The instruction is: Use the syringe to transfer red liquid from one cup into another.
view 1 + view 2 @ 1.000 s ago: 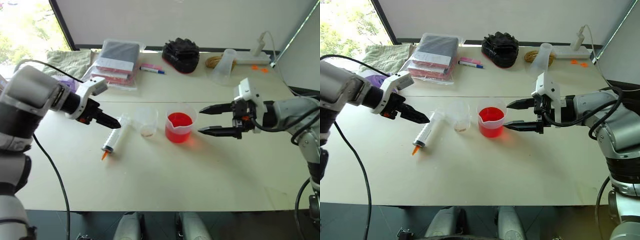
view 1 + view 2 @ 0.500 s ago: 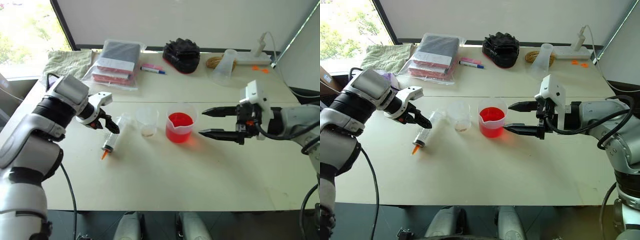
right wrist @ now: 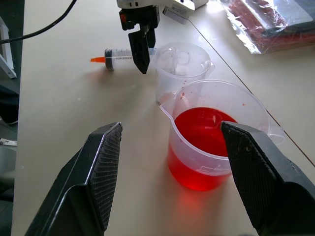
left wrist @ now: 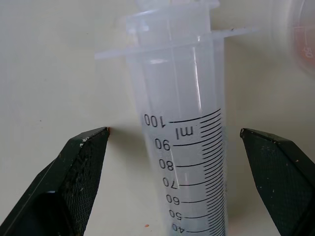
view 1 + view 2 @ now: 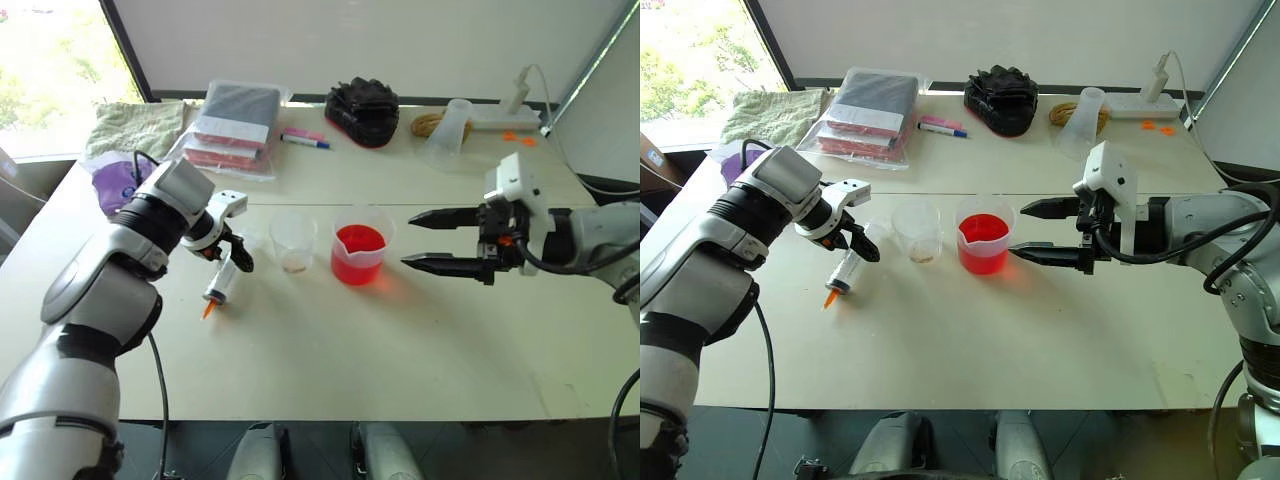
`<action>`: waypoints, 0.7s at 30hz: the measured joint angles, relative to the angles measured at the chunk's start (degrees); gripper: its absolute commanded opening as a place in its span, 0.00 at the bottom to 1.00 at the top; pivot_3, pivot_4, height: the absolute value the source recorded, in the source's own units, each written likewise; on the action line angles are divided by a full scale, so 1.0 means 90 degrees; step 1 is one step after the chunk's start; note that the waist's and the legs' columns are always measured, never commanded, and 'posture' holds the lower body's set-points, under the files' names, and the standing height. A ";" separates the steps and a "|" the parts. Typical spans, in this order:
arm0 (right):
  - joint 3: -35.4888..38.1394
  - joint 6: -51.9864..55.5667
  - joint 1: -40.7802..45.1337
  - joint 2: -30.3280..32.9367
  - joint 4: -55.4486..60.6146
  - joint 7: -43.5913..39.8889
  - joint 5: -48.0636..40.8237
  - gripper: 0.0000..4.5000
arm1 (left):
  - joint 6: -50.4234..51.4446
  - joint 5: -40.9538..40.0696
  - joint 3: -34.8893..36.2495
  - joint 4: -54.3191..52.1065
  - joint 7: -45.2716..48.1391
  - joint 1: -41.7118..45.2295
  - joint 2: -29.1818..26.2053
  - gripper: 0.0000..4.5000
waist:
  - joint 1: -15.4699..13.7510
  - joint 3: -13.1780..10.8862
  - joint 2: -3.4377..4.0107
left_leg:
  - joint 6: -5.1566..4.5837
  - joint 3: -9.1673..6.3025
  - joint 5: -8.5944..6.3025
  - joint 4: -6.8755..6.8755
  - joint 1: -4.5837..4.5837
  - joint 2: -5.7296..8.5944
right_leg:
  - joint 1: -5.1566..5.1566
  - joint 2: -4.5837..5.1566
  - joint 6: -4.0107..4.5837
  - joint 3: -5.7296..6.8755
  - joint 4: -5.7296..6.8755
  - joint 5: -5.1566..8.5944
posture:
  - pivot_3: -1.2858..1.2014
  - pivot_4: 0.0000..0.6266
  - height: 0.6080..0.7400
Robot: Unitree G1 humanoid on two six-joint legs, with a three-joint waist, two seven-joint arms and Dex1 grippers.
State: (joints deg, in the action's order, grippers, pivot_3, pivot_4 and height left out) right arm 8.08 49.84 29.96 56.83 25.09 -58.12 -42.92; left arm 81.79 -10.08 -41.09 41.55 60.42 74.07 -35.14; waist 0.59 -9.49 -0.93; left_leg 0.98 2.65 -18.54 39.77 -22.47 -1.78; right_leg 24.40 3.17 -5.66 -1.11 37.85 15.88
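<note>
Clear plastic syringe (image 4: pixel 184 147) is lying left of both cups, mid-worktop; I am straddling it with my left gripper (image 4: pixel 177 162) wide, while my right gripper (image 5: pixel 425 240) is waiting open beside the beaker (image 5: pixel 359 250)

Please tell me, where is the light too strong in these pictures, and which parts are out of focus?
Left eye view: the window at the far left corner is washed out by daylight. Left wrist view: the large clear plastic syringe has a sharp printed scale, while its flange end looks softer. Right wrist view: the black fingers near the camera are soft.
</note>
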 measured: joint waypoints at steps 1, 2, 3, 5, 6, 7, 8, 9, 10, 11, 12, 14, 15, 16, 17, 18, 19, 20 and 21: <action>0.0000 0.0000 0.0000 0.0005 0.0000 0.0006 -0.0007 0.74 | 0.0068 -0.0004 -0.0002 -0.0042 -0.0028 -0.0002 0.0010 1.00 | 0.0002 0.0000 0.0000 | 0.0000 -0.0001 0.0000 0.0002 0.0000 0.0000 | 0.0000 0.0000 0.0000 0.0000 0.0001 0.0000 | 0.52 0.24 1.00; 0.0000 0.0000 0.0000 0.0016 0.0000 0.0017 -0.0011 0.74 | 0.0179 -0.0014 -0.0003 -0.0140 -0.0051 -0.0014 0.0009 1.00 | 0.0003 0.0000 0.0000 | -0.0002 -0.0001 -0.0001 0.0002 0.0000 0.0000 | 0.0000 0.0000 0.0000 -0.0001 0.0002 0.0000 | 0.52 0.24 1.00; 0.0000 0.0000 0.0000 0.0028 0.0000 0.0029 -0.0013 0.74 | 0.0257 -0.0028 -0.0003 -0.0202 -0.0073 -0.0021 0.0015 1.00 | 0.0003 0.0000 0.0000 | -0.0002 -0.0002 -0.0001 0.0003 0.0000 -0.0001 | 0.0000 0.0000 0.0000 -0.0001 0.0004 0.0000 | 0.52 0.24 1.00; 0.0000 0.0000 0.0000 0.0040 0.0000 0.0048 -0.0014 0.74 | 0.0415 -0.0076 0.0002 -0.0308 -0.0104 -0.0031 0.0020 1.00 | 0.0001 0.0000 0.0000 | -0.0002 -0.0003 -0.0001 0.0003 0.0000 0.0000 | 0.0000 0.0000 0.0000 -0.0001 0.0004 0.0000 | 0.52 0.24 1.00; 0.0000 0.0000 0.0000 0.0042 0.0000 0.0053 -0.0015 0.74 | 0.0516 -0.0100 0.0028 -0.0386 -0.0142 -0.0051 0.0023 1.00 | 0.0003 0.0000 0.0000 | -0.0002 -0.0003 -0.0001 0.0003 -0.0001 0.0000 | 0.0000 0.0000 0.0000 -0.0001 0.0004 0.0000 | 0.52 0.24 1.00; 0.0000 0.0000 0.0000 0.0043 0.0000 0.0055 -0.0017 0.74 | 0.0622 -0.0141 0.0062 -0.0446 -0.0190 -0.0062 0.0030 1.00 | 0.0002 0.0000 0.0000 | -0.0002 -0.0003 -0.0001 0.0004 -0.0001 -0.0001 | 0.0000 0.0000 0.0000 -0.0001 0.0005 0.0000 | 0.52 0.24 1.00; 0.0000 0.0000 0.0000 0.0044 0.0000 0.0057 -0.0022 0.74 | 0.0758 -0.0217 0.0154 -0.0502 -0.0220 -0.0079 0.0038 0.94 | 0.0002 0.0000 0.0000 | -0.0003 -0.0004 -0.0002 0.0005 -0.0001 -0.0001 | 0.0000 0.0000 0.0000 0.0000 0.0005 0.0000 | 0.52 0.24 1.00; 0.0000 0.0000 0.0002 0.0043 -0.0001 0.0059 -0.0026 0.74 | 0.0862 -0.0294 0.0193 -0.0545 -0.0233 -0.0086 0.0039 0.87 | 0.0001 0.0000 0.0000 | -0.0003 -0.0004 -0.0002 0.0006 -0.0001 -0.0001 | 0.0000 0.0000 0.0000 -0.0001 0.0006 0.0000 | 0.52 0.24 1.00; 0.0000 0.0000 0.0004 0.0043 -0.0002 0.0064 -0.0034 0.74 | 0.0965 -0.0369 0.0229 -0.0620 -0.0249 -0.0104 0.0038 0.83 | -0.0001 0.0000 0.0000 | -0.0003 -0.0005 -0.0002 0.0006 -0.0002 -0.0001 | 0.0000 0.0000 0.0000 0.0000 0.0006 0.0000 | 0.52 0.24 1.00; -0.0001 0.0000 0.0014 0.0043 -0.0003 0.0070 -0.0051 0.74 | 0.1041 -0.0459 0.0242 -0.0711 -0.0281 -0.0136 0.0039 0.74 | -0.0001 0.0000 0.0000 | -0.0003 -0.0005 -0.0002 0.0006 -0.0002 -0.0001 | 0.0000 0.0000 0.0000 0.0000 0.0007 0.0000 | 0.52 0.24 1.00; -0.0002 0.0000 0.0034 0.0043 -0.0004 0.0078 -0.0058 0.74 | 0.1091 -0.0509 0.0242 -0.0754 -0.0330 -0.0152 0.0040 0.67 | 0.0000 0.0000 -0.0001 | -0.0003 -0.0005 -0.0002 0.0007 -0.0002 -0.0001 | 0.0000 0.0000 0.0000 0.0000 0.0007 0.0000 | 0.52 0.24 1.00; -0.0021 0.0000 0.0099 0.0043 -0.0016 0.0088 -0.0059 0.74 | 0.1141 -0.0616 0.0261 -0.0786 -0.0406 -0.0166 0.0022 0.52 | 0.0003 0.0000 -0.0001 | -0.0003 -0.0005 -0.0002 0.0007 -0.0002 -0.0001 | 0.0000 0.0000 0.0000 -0.0001 0.0007 0.0000 | 0.52 0.24 1.00; -0.0044 -0.0004 0.0145 0.0043 -0.0033 0.0089 -0.0058 0.74 | 0.1147 -0.0647 0.0285 -0.0869 -0.0455 -0.0214 0.0006 0.43 | 0.0003 0.0000 -0.0001 | -0.0003 -0.0006 -0.0002 0.0007 -0.0002 -0.0001 | 0.0000 0.0000 0.0000 0.0000 0.0007 0.0000 | 0.52 0.24 1.00; -0.0058 -0.0008 0.0174 0.0043 -0.0052 0.0089 -0.0056 0.74 | 0.1152 -0.0682 0.0298 -0.0901 -0.0490 -0.0229 -0.0007 0.36 | 0.0003 -0.0001 -0.0001 | -0.0003 -0.0006 -0.0002 0.0007 -0.0002 -0.0002 | 0.0000 0.0000 0.0000 0.0000 0.0007 0.0000 | 0.52 0.24 1.00; -0.0090 -0.0016 0.0202 0.0043 -0.0069 0.0088 -0.0049 0.74 | 0.1155 -0.0728 0.0309 -0.0960 -0.0537 -0.0260 -0.0051 0.34 | 0.0004 -0.0001 -0.0001 | -0.0003 -0.0006 -0.0002 0.0007 -0.0002 -0.0002 | 0.0000 0.0000 0.0000 0.0000 0.0007 0.0000 | 0.52 0.24 1.00; -0.0103 -0.0018 0.0212 0.0043 -0.0075 0.0086 -0.0041 0.74 | 0.1156 -0.0758 0.0345 -0.0991 -0.0577 -0.0290 -0.0075 0.34 | 0.0004 -0.0001 -0.0001 | -0.0003 -0.0006 -0.0002 0.0007 -0.0002 -0.0002 | 0.0000 0.0000 0.0000 0.0000 0.0008 0.0000 | 0.52 0.24 1.00; -0.0116 -0.0022 0.0227 0.0043 -0.0080 0.0079 -0.0022 0.74 | 0.1157 -0.0795 0.0423 -0.1024 -0.0637 -0.0336 -0.0105 0.34 | 0.0006 -0.0001 -0.0001 | -0.0003 -0.0006 -0.0002 0.0007 -0.0002 -0.0002 | 0.0000 0.0000 0.0000 0.0000 0.0008 0.0000 | 0.52 0.24 1.00; -0.0118 -0.0023 0.0229 0.0043 -0.0081 0.0074 -0.0013 0.74 | 0.1157 -0.0813 0.0442 -0.1043 -0.0666 -0.0348 -0.0114 0.33 | 0.0007 -0.0001 -0.0001 | -0.0003 -0.0006 -0.0002 0.0007 -0.0002 -0.0002 | 0.0000 0.0000 0.0000 0.0000 0.0009 0.0000 | 0.52 0.24 1.00; -0.0126 -0.0024 0.0240 0.0042 -0.0088 0.0065 -0.0009 0.74 | 0.1156 -0.0839 0.0474 -0.1092 -0.0719 -0.0373 -0.0126 0.33 | 0.0008 0.0000 -0.0001 | -0.0003 -0.0006 -0.0002 0.0008 -0.0001 -0.0002 | 0.0000 0.0000 0.0000 0.0000 0.0010 0.0000 | 0.52 0.24 1.00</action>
State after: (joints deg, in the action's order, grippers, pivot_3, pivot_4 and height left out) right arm 6.94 49.62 32.12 57.22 24.29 -57.54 -43.01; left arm 92.20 -17.64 -36.82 31.72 53.95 70.71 -36.27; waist 0.67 -9.50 -0.93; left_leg 0.95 2.60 -18.56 39.84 -22.48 -1.80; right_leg 24.40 3.17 -5.66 -1.11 37.94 15.88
